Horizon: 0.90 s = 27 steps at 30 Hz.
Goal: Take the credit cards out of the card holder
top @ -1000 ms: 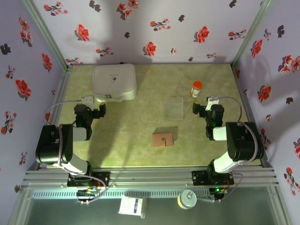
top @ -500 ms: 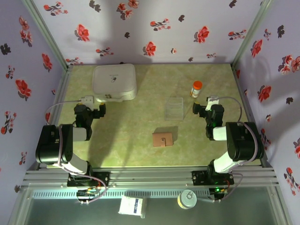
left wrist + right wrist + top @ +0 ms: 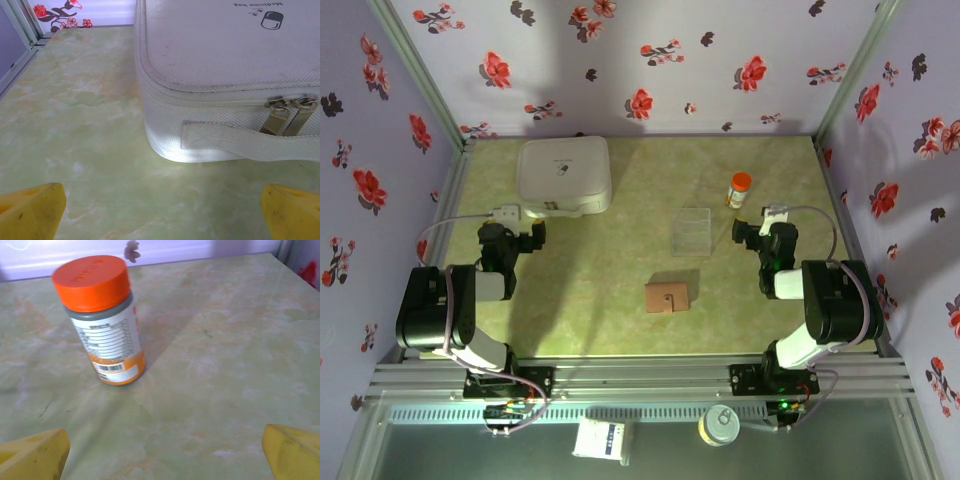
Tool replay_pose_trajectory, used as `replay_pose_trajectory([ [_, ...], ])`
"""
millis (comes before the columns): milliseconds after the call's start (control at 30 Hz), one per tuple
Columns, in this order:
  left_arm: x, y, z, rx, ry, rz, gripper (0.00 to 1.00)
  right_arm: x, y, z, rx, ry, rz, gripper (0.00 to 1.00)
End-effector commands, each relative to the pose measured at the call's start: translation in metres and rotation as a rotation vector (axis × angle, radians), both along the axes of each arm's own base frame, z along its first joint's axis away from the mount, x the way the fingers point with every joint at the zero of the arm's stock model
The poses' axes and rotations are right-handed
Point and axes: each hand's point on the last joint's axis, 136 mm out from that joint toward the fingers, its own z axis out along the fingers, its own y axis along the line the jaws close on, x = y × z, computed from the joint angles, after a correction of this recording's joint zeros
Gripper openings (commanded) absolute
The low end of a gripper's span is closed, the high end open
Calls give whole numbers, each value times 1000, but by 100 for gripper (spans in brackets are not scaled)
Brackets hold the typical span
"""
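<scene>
The card holder (image 3: pixel 667 297) lies shut and flat on the table's near middle, tan-brown side up. The credit cards are hidden from view. My left gripper (image 3: pixel 515 232) is held above the table at the left, well apart from the holder, pointing at the white box; its yellow fingertips (image 3: pixel 35 210) stand wide with only bare table between them, so it is open (image 3: pixel 162 212). My right gripper (image 3: pixel 765 235) sits at the right, facing the pill bottle. It is also open (image 3: pixel 165 452), with nothing between its yellow fingertips (image 3: pixel 292 452).
A white zipped medicine bag (image 3: pixel 565 174) (image 3: pixel 230 75) stands at the back left, close in front of the left gripper. An orange-capped pill bottle (image 3: pixel 739 189) (image 3: pixel 102 315) stands at the back right. A clear plastic tray (image 3: pixel 692 231) lies beyond the holder.
</scene>
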Motion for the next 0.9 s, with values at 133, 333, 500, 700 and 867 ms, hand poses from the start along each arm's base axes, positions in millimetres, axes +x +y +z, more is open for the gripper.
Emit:
replay_pose_trajectory([
  [133, 5, 12, 4, 7, -6, 60, 100, 5, -16, 5, 2, -4, -90, 99],
  [333, 5, 14, 8, 7, -6, 72, 100, 6, -10, 9, -5, 1, -56, 99],
  [500, 3, 17, 28, 29, 0, 110, 100, 8, -10, 23, -5, 41, -54, 99],
  [700, -3, 23, 58, 33, 12, 208, 100, 4, 3, 31, -19, 154, -27, 99],
  [867, -11, 21, 77, -85, 91, 267, 100, -4, 26, 35, 32, 257, 8, 95],
])
